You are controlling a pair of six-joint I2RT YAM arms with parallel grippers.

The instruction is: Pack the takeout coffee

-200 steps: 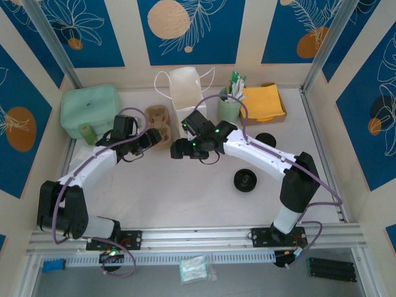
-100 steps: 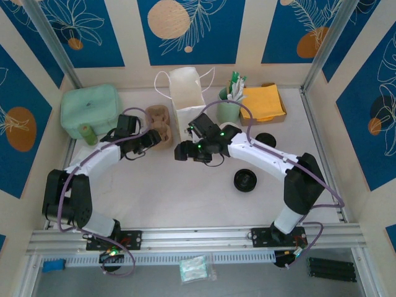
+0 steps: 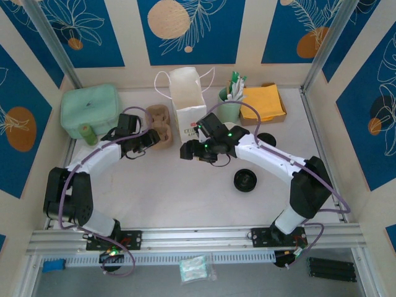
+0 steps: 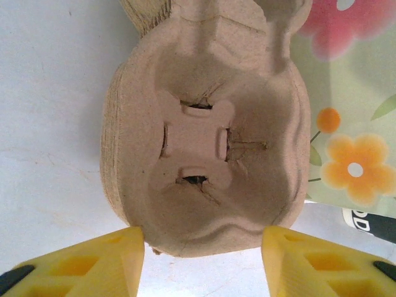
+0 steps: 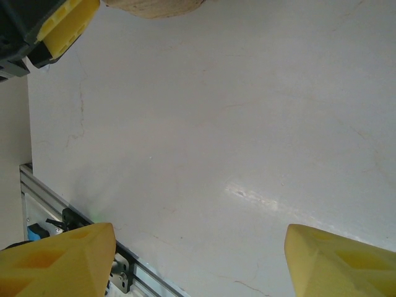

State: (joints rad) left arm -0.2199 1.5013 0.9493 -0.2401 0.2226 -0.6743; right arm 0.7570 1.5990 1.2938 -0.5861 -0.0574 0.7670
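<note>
Jaws of the left gripper (image 4: 203, 234) stand partway apart, at the near end of a pulp cup carrier (image 4: 204, 136) that lies on the tabletop (image 4: 55, 124); whether they press it I cannot tell. Right of the carrier stands a white paper bag (image 3: 189, 99). The right gripper (image 5: 195, 244) hangs over bare tabletop, jaws wide, holding nothing. Where the takeout coffee is I cannot tell.

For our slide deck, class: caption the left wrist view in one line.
Left gripper at the near end of a pulp cup carrier.
</note>
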